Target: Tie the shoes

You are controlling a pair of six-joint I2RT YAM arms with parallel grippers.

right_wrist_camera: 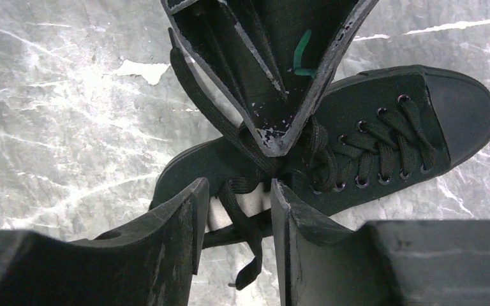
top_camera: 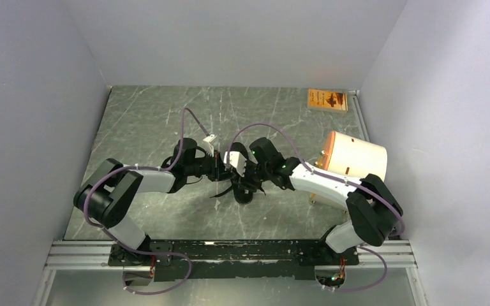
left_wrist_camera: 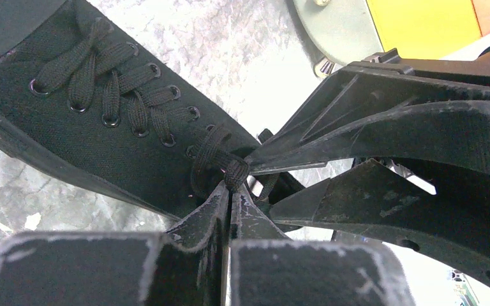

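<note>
The black shoe (left_wrist_camera: 96, 137) lies on the marble tabletop, its toe to the right in the right wrist view (right_wrist_camera: 389, 134). In the top view it is a dark shape (top_camera: 245, 195) mostly hidden under both grippers. My left gripper (left_wrist_camera: 231, 187) is shut on a fold of black lace (left_wrist_camera: 236, 172) at the top eyelets. It enters the right wrist view (right_wrist_camera: 274, 143) from above. My right gripper (right_wrist_camera: 235, 191) is open over the shoe's heel opening. A loose lace end (right_wrist_camera: 247, 236) hangs between its fingers without touching them. Its fingers (left_wrist_camera: 389, 121) stop just short of the left gripper's tip.
A cream-and-orange cylinder (top_camera: 355, 155) lies at the right, close to the right arm. A small orange box (top_camera: 327, 99) sits at the back right. White walls enclose the table on three sides.
</note>
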